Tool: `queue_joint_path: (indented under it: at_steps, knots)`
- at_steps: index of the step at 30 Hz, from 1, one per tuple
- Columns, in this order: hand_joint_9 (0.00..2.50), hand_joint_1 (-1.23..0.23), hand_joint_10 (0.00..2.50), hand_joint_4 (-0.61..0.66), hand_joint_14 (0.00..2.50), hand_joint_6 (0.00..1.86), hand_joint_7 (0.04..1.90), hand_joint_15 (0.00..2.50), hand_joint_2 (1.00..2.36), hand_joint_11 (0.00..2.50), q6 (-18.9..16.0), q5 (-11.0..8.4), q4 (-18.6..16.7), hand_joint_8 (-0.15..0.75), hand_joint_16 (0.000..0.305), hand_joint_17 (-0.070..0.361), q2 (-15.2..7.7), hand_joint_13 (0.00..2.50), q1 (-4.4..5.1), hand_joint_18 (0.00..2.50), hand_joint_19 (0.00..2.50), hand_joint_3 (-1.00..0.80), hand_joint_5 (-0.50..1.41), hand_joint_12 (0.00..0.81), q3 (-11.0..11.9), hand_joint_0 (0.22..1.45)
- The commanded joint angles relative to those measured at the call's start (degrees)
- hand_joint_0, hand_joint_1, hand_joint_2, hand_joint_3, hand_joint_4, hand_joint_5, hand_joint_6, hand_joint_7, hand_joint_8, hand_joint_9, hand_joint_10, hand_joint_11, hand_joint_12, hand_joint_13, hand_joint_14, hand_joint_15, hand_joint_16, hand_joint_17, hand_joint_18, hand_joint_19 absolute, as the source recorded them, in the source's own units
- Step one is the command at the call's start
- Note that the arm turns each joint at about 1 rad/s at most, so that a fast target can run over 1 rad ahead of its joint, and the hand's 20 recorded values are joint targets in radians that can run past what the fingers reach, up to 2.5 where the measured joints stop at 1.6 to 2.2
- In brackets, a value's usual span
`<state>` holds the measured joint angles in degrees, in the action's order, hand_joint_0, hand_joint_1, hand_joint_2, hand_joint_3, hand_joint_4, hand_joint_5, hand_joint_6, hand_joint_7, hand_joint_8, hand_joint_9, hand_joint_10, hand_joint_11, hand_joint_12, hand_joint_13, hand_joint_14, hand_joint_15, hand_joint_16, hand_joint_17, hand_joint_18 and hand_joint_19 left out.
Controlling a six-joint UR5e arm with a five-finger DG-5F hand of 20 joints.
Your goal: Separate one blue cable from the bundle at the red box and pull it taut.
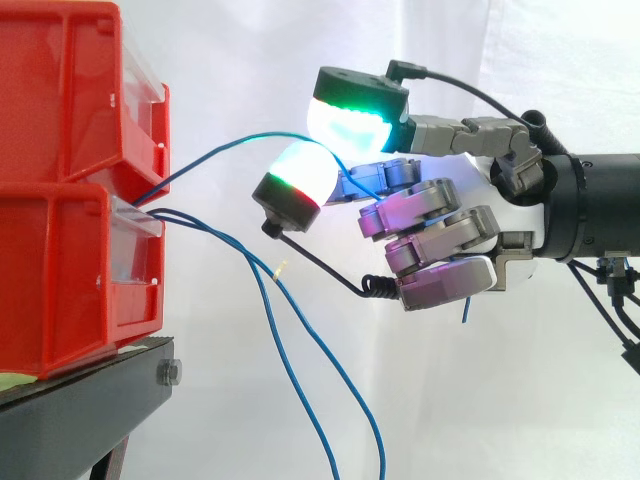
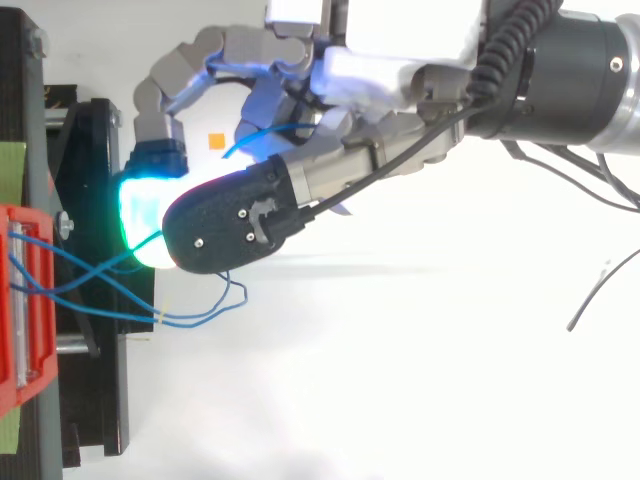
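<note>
A white curtain (image 1: 250, 60) hangs behind everything in the side view. The hand (image 1: 440, 215) reaches in level from the right. Two of its glowing pads (image 1: 350, 120) are pressed towards each other ahead of the palm, one green-white on top and one white-red just under it. Its other fingers are curled back against the palm. One blue cable (image 1: 215, 150) is pinched between those two pads. It runs away from the fingertips in a gentle arch, not quite straight, to the gap between the two stacked red bins (image 1: 60, 90) on the far side from the wrist. The loose blue cables (image 1: 232, 245) leave the same gap and droop below the hand, well apart from it. The bins sit on a black stand (image 1: 80, 400), lower than the hand. In the top view the hand (image 2: 380, 60) comes from the upper right. Its green-lit pad (image 2: 145, 215) is beside the black-backed fingertip, and the blue cable (image 2: 100, 265) leads from under that fingertip to the red bin (image 2: 25, 300). The loose blue cables (image 2: 200, 315) loop just past the fingertips over the black stand (image 2: 90, 400).
</note>
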<state>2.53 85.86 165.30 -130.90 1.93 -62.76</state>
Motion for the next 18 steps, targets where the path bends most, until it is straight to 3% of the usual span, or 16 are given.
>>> queue_joint_path:
  at_steps: [1,4,5,18]
  knots:
    - [0.94,-0.74,2.5,-0.07,2.5,0.85,1.13,1.26,1.02,2.35,-1.7,0.71,0.5,0.284,0.222,0.167,0.0,1.56,0.35,2.05,0.89,0.01,-0.14,0.516,0.0,0.62]
    - [0.82,-0.74,2.5,-0.06,2.5,0.86,1.11,1.21,1.01,2.29,-1.8,1.24,0.6,0.285,0.221,0.166,-0.1,1.49,0.44,1.93,0.83,0.04,-0.13,0.521,0.0,0.62]
    - [0.77,-0.74,2.5,-0.06,2.5,0.86,1.11,1.23,1.01,2.26,-1.7,1.51,0.6,0.281,0.073,0.164,0.0,1.45,0.53,1.89,0.82,0.05,-0.13,0.525,0.0,0.62]
    - [0.52,-0.74,2.5,-0.11,2.5,0.87,1.05,1.18,1.01,2.27,-1.8,1.68,0.6,0.295,0.071,0.16,-0.1,1.23,1.14,1.59,0.68,0.07,-0.13,0.518,-0.4,0.62]
